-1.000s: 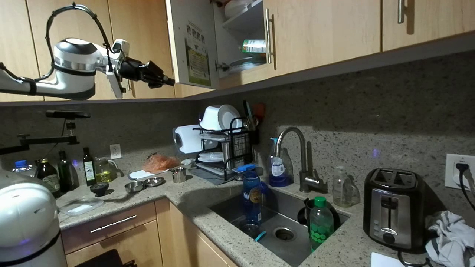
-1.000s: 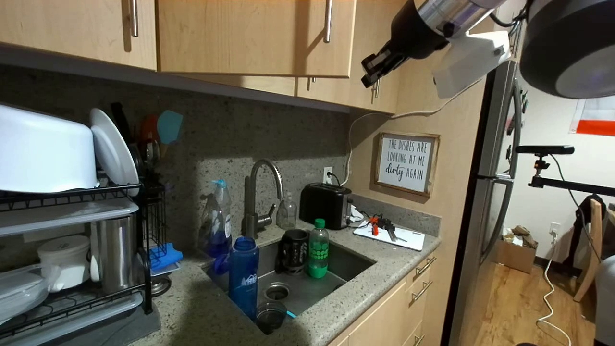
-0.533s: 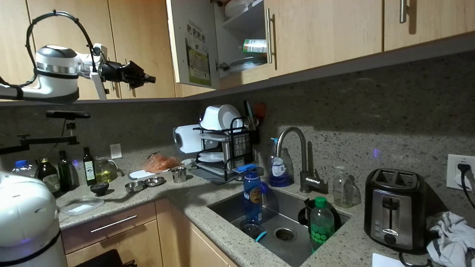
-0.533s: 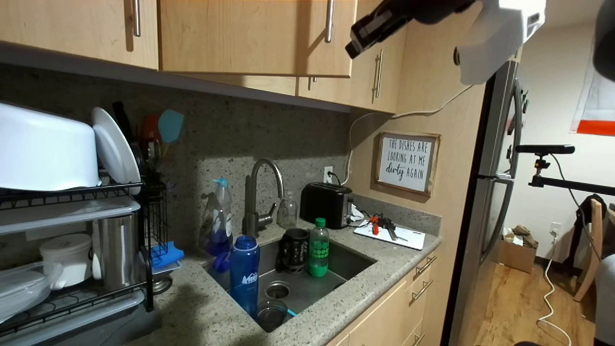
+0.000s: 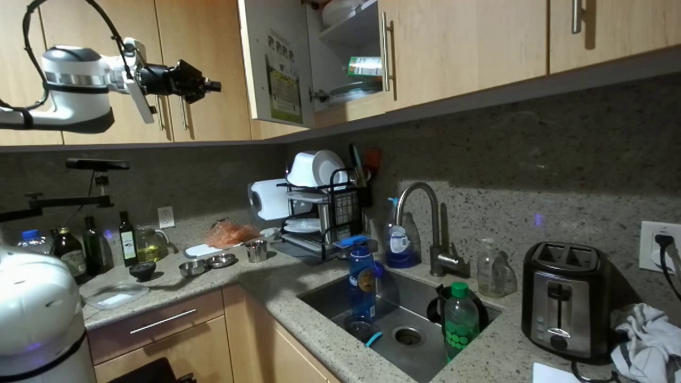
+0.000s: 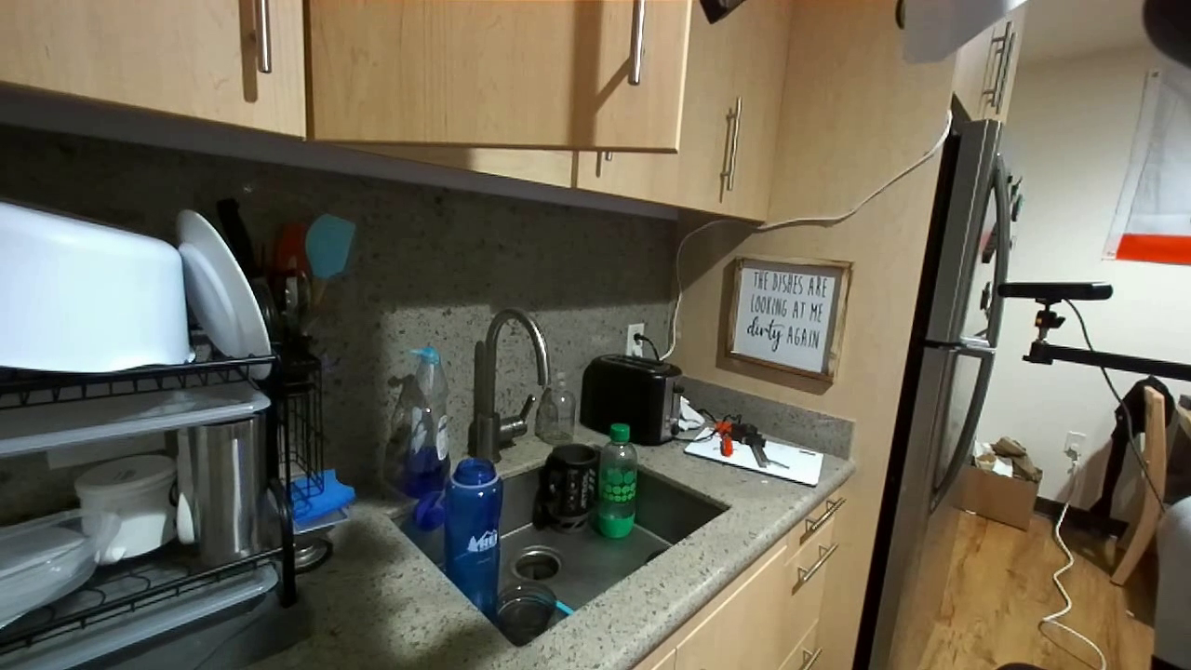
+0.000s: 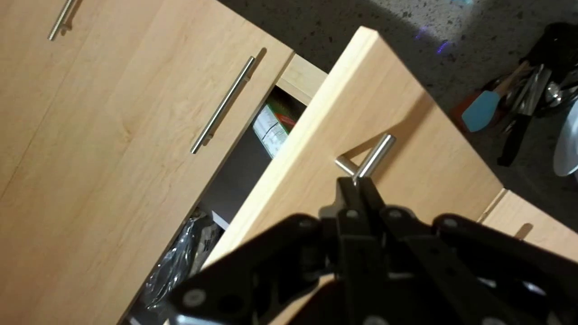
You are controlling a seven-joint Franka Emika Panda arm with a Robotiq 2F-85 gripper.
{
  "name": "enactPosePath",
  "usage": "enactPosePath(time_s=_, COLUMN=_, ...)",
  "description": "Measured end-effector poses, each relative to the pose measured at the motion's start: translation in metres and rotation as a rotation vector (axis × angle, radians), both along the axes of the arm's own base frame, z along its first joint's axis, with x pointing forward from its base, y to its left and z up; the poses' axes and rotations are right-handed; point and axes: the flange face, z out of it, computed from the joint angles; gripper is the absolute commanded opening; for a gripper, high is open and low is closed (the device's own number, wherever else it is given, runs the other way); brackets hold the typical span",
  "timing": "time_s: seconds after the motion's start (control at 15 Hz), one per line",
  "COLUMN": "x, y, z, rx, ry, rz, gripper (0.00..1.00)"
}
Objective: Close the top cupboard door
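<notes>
Fingers: pinched together, holding nothing.
Top cupboard door: open, straight ahead of the fingers, not touching; a push forward should shut it.
Silver bar handle: upright, ahead of the fingers.

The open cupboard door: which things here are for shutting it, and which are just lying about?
For the job:
open cupboard door
its silver handle
pincer

Just lying about:
toaster
blue bottle
green-capped bottle
orange bag
crumpled cloth
</notes>
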Motion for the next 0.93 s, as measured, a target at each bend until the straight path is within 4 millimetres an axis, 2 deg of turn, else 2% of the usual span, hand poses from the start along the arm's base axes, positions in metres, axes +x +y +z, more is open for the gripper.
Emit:
enactPosePath(time_s=0.2, x=0.006, y=-0.015, z=0.007, rx=0.017, ry=0.005, rz=-0.016, gripper=0.07)
enactPosePath(time_s=0.33, x=0.016, y=-0.019, z=0.003, rx=0.014, ry=0.032, rz=-0.018, gripper=0.07)
enactPosePath(time_s=0.67, x=0.025, y=0.011, z=-0.021, rx=-0.04, ry=0.088, rz=0.03, gripper=0.05)
enactPosePath(time_s=0.93, x=0.025, y=0.013, z=-0.022, rx=-0.043, ry=0.09, rz=0.032, gripper=0.05)
